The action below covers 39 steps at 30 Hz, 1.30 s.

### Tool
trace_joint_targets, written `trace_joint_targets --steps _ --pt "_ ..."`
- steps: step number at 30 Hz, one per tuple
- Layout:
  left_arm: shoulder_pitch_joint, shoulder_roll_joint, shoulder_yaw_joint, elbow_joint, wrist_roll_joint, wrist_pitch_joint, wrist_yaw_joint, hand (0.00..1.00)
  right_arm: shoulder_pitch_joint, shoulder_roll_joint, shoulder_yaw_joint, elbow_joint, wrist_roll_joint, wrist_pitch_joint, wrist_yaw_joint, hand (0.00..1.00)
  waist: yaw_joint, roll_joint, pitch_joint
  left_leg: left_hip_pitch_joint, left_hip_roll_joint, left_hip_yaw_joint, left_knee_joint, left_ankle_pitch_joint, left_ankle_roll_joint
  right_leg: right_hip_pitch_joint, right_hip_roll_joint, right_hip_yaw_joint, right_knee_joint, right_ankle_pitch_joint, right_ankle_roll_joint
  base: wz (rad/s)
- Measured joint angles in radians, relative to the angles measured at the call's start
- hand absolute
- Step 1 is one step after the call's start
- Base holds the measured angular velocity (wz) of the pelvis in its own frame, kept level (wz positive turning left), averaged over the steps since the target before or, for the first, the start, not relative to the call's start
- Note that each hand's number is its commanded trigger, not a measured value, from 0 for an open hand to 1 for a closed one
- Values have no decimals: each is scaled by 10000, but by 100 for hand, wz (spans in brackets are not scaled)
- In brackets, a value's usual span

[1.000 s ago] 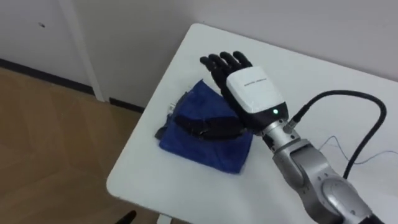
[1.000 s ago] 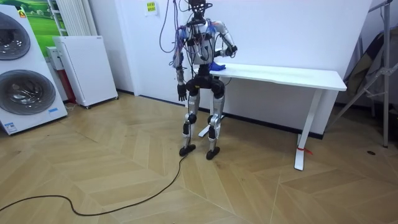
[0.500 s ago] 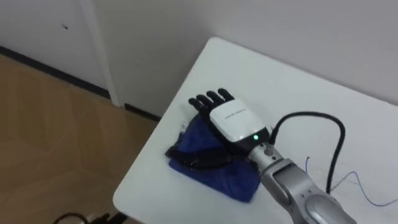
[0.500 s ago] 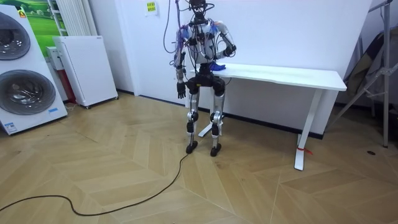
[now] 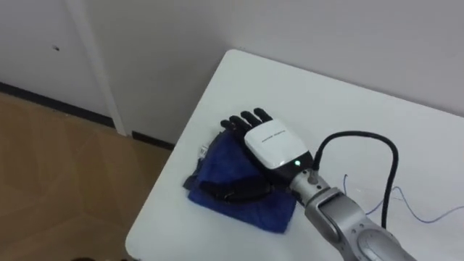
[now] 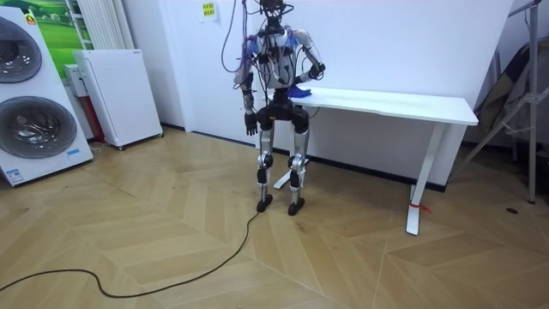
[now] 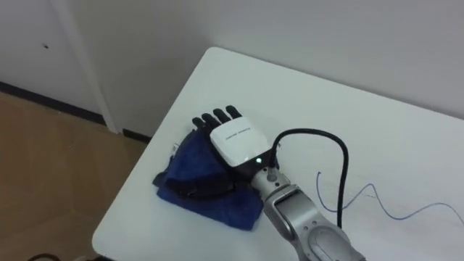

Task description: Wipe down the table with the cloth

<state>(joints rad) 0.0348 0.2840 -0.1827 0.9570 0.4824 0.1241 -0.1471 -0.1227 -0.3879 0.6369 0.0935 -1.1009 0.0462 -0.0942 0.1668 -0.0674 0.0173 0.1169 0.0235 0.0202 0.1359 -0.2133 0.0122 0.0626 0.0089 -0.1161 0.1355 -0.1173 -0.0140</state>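
Note:
A blue folded cloth (image 5: 233, 174) (image 7: 199, 174) lies near the left end of the white table (image 5: 348, 109) (image 7: 319, 101), close to its front corner. My right hand (image 5: 268, 145) (image 7: 233, 139) rests flat on top of the cloth, fingers straight and pointing toward the wall, thumb spread along the cloth's near side. In the room view I stand at the left end of the table (image 6: 395, 105) with the right hand (image 6: 300, 83) on the cloth (image 6: 294, 88). My left hand (image 6: 250, 127) hangs by my side there.
A thin blue wire (image 5: 417, 210) (image 7: 384, 206) lies on the table to the right. The table's left edge and front edge run close to the cloth, with wooden floor (image 5: 58, 174) below. White wall behind. Washing machine (image 6: 34, 94) and a white cabinet (image 6: 116, 90) stand far off.
The hand has drawn back and down onto the cloth's far right edge. The eye views shifted as my head moved; in the room view my feet shuffled slightly.

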Motion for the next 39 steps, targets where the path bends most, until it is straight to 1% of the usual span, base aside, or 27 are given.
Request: trace_joint_targets --steps 2,3,5,7,11,12,15,20,24,25,27,31,32,34,36,37,38,39 --pt "35 -3 -50 127 4 22 0 0 193 -8 12 -4 -7 -9 27 0 23 34 -31 -10 -6 -11 91 -12 9 10 -16 -29 71 1 0 0" --pt "58 -3 -82 166 11 39 -1 0 311 -20 17 -4 -44 -9 51 0 60 57 -66 -18 -8 -22 134 -24 11 -6 -20 -32 135 0 1 0" --pt "69 -3 -82 169 8 48 -2 0 375 -15 27 -2 -67 -15 75 0 78 71 -84 -59 -20 -34 154 -25 12 -46 -36 -42 180 0 1 0" --pt "70 -3 -82 229 9 47 -1 0 491 -13 27 2 -70 -20 75 0 84 74 -124 -58 -25 -55 171 -23 13 -48 -43 -43 213 1 1 0" --pt "73 -3 -87 252 2 29 -1 0 586 -14 36 108 -55 -36 47 0 57 49 -142 -13 -20 -19 173 -22 14 -28 -40 -53 253 0 1 0" --pt "73 -3 -87 252 2 14 -1 0 596 -19 35 116 -57 -37 28 0 46 22 -157 -14 -21 -18 172 -22 14 -29 -42 -57 257 0 1 0" --pt "73 -3 -83 250 19 12 -1 0 674 -21 -23 115 -94 -103 -98 0 20 5 -168 -16 -20 -8 166 -23 14 -30 -44 -113 226 0 1 0" --pt "74 -1 -83 319 20 11 -1 0 680 -58 -38 111 -97 -249 -178 0 -17 7 -159 -16 -17 -12 159 -23 14 -17 -40 -135 173 0 1 0" --pt "77 -4 -75 373 101 17 -1 0 775 -59 -122 -64 -103 -302 -176 0 -61 54 -127 -20 -13 -33 141 -26 18 -18 -41 -212 159 0 1 1" --pt "76 -9 -74 361 113 23 -1 0 951 -56 -233 -240 -111 -304 -176 100 -62 74 -115 -22 -12 -35 139 -28 22 -18 -42 -222 159 0 2 0" --pt "75 -17 -65 346 128 57 0 0 1189 -38 -312 -361 -198 -299 -174 100 -69 102 -98 -28 -9 -41 135 -32 27 -20 -42 -235 157 0 2 0" --pt "48 -26 -56 330 304 88 2 0 1492 -34 -319 -363 -331 -298 -147 100 -132 129 -97 -66 -9 -40 119 -34 30 -69 -43 -242 156 -2 4 0" --pt "35 -26 -46 330 308 90 2 0 1487 -22 -337 -377 -287 -302 -187 100 -152 135 -101 -79 -10 -41 121 -34 30 -81 -45 -242 156 -2 4 0" --pt "15 -90 105 324 310 89 10 0 1467 72 -545 -494 -173 -316 -369 100 -218 194 -144 -84 -12 -48 126 -34 30 -80 -52 -244 156 -2 4 0" --pt "8 -131 158 276 308 83 32 0 1460 90 -733 -469 -168 -326 -453 100 -253 221 -155 -60 -20 -71 131 -33 31 -47 -67 -278 155 -2 5 2" --pt "7 -137 158 231 304 80 44 0 1449 91 -796 -410 -167 -325 -548 88 -262 229 -151 -36 -21 -86 137 -33 31 -14 -70 -290 155 -2 5 5" --pt "7 -139 159 220 304 70 51 0 1449 91 -817 -405 -168 -322 -576 81 -262 229 -151 -25 -21 -92 138 -33 31 0 -70 -302 154 -2 6 5" --pt "5 -149 159 218 304 63 54 0 1447 91 -842 -405 -167 -318 -588 82 -268 226 -153 -12 -21 -115 140 -34 31 24 -72 -328 151 -5 9 6"
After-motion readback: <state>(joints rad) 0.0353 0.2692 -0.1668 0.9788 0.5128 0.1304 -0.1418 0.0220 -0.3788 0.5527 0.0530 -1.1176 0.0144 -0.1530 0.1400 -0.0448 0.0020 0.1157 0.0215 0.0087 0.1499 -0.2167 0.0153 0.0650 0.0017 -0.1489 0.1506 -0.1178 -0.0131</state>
